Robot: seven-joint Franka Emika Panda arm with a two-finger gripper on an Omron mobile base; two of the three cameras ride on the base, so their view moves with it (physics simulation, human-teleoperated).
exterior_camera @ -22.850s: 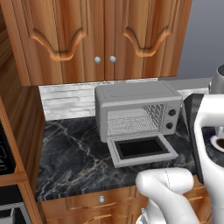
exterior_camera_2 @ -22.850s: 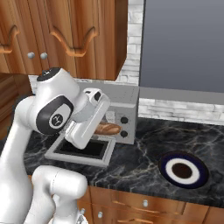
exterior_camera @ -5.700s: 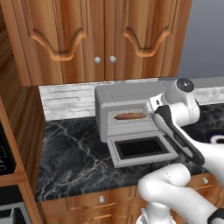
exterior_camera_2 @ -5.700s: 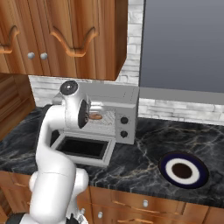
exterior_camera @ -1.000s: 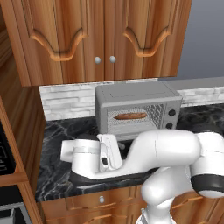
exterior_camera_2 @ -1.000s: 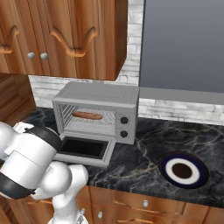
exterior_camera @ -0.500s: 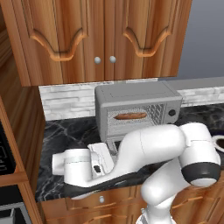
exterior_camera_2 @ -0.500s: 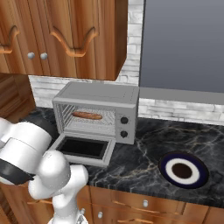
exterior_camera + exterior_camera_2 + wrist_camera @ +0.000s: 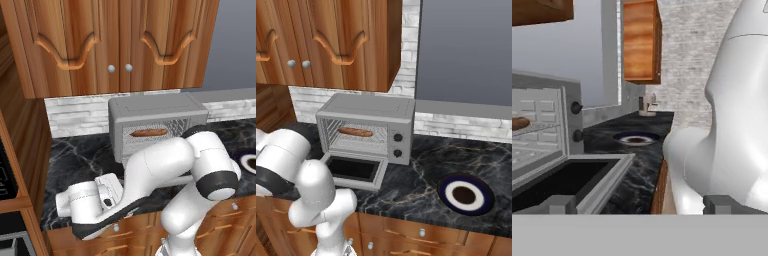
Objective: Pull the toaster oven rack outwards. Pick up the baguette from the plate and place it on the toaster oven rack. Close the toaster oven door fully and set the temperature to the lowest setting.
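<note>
Gripper [image 9: 639, 204]: fingers spread wide, nothing between them; positioned low at the left front corner of the oven door, looking along the counter edge. Judged as set to get under or against the lowered door for the closing push.

Toaster oven door [image 9: 355, 171]: folded down flat on the counter, dark glass upward, hinged at the oven's foot. Near corner seen just beside the left fingertip [image 9: 561, 204] in the hand view (contact not determinable).

Toaster oven rack [image 9: 358, 142]: silvery grid inside the open cavity, carrying the load; how far drawn out cannot be told.

Baguette [image 9: 355, 132]: reddish-brown, lying lengthwise on the rack, toward the rear of the cavity. Placement step judged done.

Toaster oven [image 9: 158, 111]: grey box against the tiled backsplash, two black knobs [image 9: 398, 137] on the right panel, one above the other. Temperature setting unreadable.

Plate [image 9: 465, 194]: dark centre, pale ring, dark rim, bare, on the marble counter [image 9: 421, 185] well to the right of the oven.

View notes: left base view blocked across the middle by the arm's white links, door hidden behind them, baguette [image 9: 149, 133] visible above. Right base view gives door, knobs and plate unobstructed, except the door's left front corner, hidden by the arm. Hand view adds the door's edge seen end-on and the plate [image 9: 635, 138] far down the counter.
</note>
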